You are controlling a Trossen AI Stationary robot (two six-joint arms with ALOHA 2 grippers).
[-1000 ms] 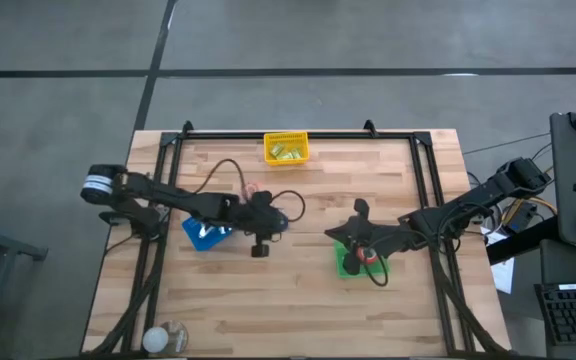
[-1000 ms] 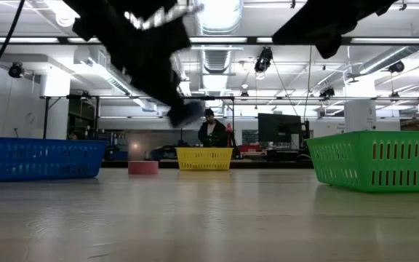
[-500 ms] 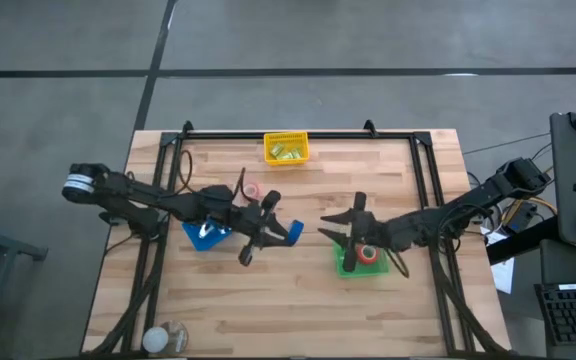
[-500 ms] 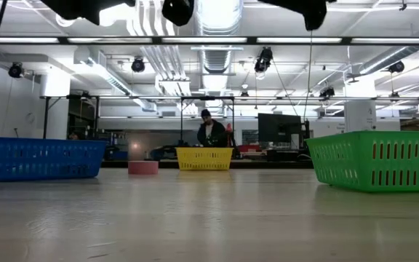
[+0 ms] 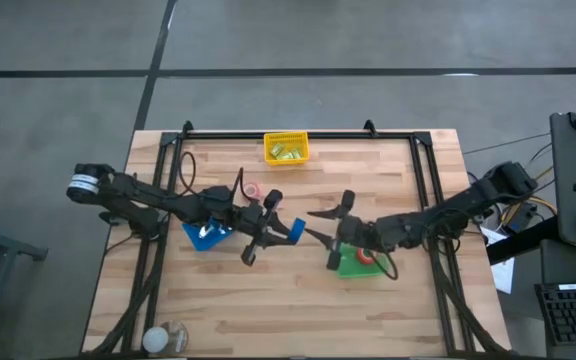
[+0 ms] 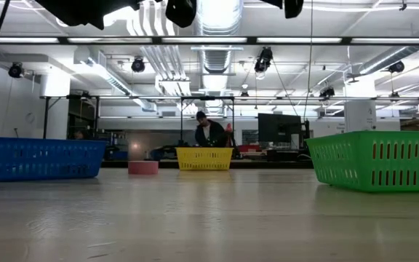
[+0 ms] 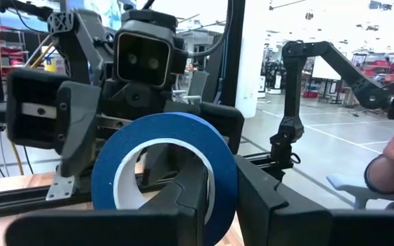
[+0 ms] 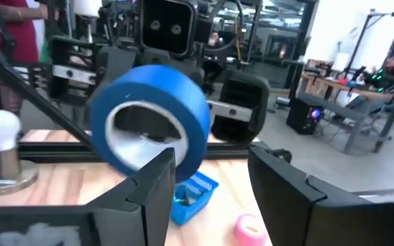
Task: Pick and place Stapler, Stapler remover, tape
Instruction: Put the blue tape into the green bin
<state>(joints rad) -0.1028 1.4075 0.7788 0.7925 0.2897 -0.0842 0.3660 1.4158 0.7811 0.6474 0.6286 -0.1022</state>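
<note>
Mid-air handover above the centre of the wooden surface [image 5: 268, 310]: the left hand [image 5: 286, 231] is clamped on a blue tape roll [image 5: 290, 229], its fingers [image 7: 190, 198] pinching the ring through its pale core so the roll stands upright and face-on to the other arm. That grip leaves the outer rim free, which looks meant to let a second hand take it.

Just to its three o'clock, the right hand [image 5: 318, 226] points straight at the roll with its fingers [image 8: 152, 188] spread apart and nothing between them. In the right wrist view the blue roll hangs just ahead of them, not yet touched. The next move is likely a short advance, then a closing on the rim before the left lets go; a misjudged approach could knock the roll loose.

Outward from the hands: at the right hand's four o'clock sits the green basket [image 5: 348, 268] with a red tape roll [image 5: 366, 256] inside. At the left hand's nine o'clock is the blue basket [image 5: 204, 236], partly hidden by the arm. A pink tape roll [image 5: 252, 190] lies on the boards at eleven o'clock, and the yellow basket [image 5: 286, 149] waits at the far edge, at twelve. A stapler cannot be picked out here.
</note>
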